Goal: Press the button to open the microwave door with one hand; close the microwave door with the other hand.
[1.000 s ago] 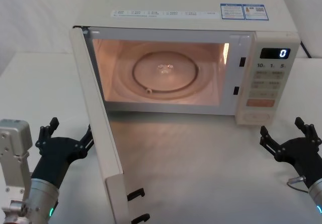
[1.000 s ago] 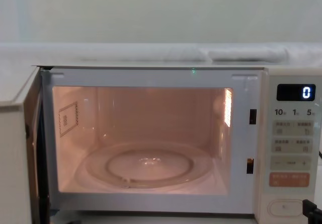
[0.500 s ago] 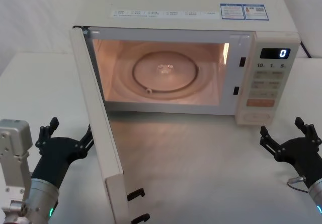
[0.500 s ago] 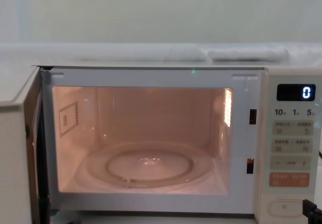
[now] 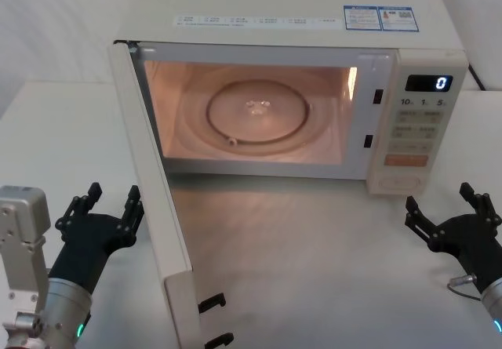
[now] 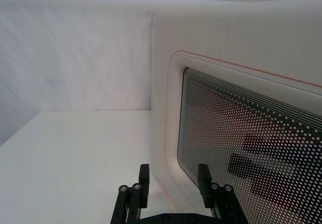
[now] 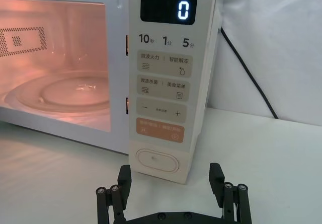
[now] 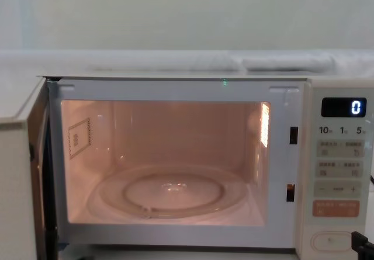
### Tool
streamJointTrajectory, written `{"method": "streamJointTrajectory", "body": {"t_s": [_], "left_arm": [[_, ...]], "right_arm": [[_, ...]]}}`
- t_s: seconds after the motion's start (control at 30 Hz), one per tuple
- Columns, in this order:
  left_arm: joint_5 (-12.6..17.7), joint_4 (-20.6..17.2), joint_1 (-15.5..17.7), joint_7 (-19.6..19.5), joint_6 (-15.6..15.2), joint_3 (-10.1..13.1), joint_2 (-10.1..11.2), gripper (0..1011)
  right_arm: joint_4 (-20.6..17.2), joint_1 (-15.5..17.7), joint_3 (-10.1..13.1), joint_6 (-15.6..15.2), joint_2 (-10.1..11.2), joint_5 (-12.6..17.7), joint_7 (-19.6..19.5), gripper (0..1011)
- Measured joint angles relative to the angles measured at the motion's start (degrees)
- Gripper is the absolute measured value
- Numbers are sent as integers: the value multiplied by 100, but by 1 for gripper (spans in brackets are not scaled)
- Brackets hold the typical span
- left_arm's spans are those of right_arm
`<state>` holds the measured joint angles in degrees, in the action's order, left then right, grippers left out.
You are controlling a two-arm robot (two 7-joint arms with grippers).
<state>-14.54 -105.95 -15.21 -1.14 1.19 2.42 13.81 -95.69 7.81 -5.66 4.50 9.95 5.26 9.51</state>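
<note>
white worktop [image 5: 329,247] against a pale cloth backdrop. on it the cream-white boxy microwave [image 5: 314,27], cavity lit orange, with the glass turntable [image 5: 257,112] inside. the cream-white microwave door with dark dotted glass window [image 5: 153,184] stands swung wide open on its left hinge, so the opening step looks done and the closing step is in hand. left black blocky claw [image 5: 110,208] sits just beside the door's outer face, fingers spread, holding nothing. right black claw [image 5: 447,212] hangs low in front of the control panel, apart from it, fingers spread and empty. next move likely calls for the left claw to push the outer face and swing the door round to latch. left wrist view shows the door window [image 6: 251,143] outer side, hidden from the chest view. right wrist view shows the wide cream pill-shaped button [image 7: 157,160] clearly, untouched, below the black digital display reading 0 [image 7: 168,9].
</note>
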Motion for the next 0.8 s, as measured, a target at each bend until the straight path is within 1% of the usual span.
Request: {"method": "streamJointTrajectory", "body": {"t_s": [0.03, 0.07, 0.13, 0.2, 0.23, 0.3, 0.33, 0.37, 0.43, 0.5, 0.57, 0.63, 0.67, 0.8], "left_arm": [[0, 0, 0, 0, 0, 0, 0, 630], [0, 0, 0, 0, 0, 0, 0, 568], [0, 0, 0, 0, 0, 0, 0, 533], [0, 0, 0, 0, 0, 0, 0, 442], [0, 0, 0, 0, 0, 0, 0, 422], [0, 0, 0, 0, 0, 0, 0, 338], [0, 0, 0, 0, 0, 0, 0, 338], [0, 0, 0, 0, 0, 0, 0, 277], [0, 0, 0, 0, 0, 0, 0, 238], [0, 0, 0, 0, 0, 0, 0, 158], [0, 0, 0, 0, 0, 0, 0, 126], [0, 0, 0, 0, 0, 0, 0, 25], [0, 0, 0, 0, 0, 0, 0, 0], [0, 0, 0, 0, 0, 0, 0, 0]], "right_arm": [[0, 0, 0, 0, 0, 0, 0, 1002], [0, 0, 0, 0, 0, 0, 0, 1002], [0, 0, 0, 0, 0, 0, 0, 1002], [0, 0, 0, 0, 0, 0, 0, 1002], [0, 0, 0, 0, 0, 0, 0, 1002], [0, 0, 0, 0, 0, 0, 0, 1002], [0, 0, 0, 0, 0, 0, 0, 1002], [0, 0, 0, 0, 0, 0, 0, 1002], [0, 0, 0, 0, 0, 0, 0, 1002], [0, 0, 0, 0, 0, 0, 0, 1002], [0, 0, 0, 0, 0, 0, 0, 1002], [0, 0, 0, 0, 0, 0, 0, 1002], [0, 0, 0, 0, 0, 0, 0, 1002], [0, 0, 0, 0, 0, 0, 0, 1002]]}}
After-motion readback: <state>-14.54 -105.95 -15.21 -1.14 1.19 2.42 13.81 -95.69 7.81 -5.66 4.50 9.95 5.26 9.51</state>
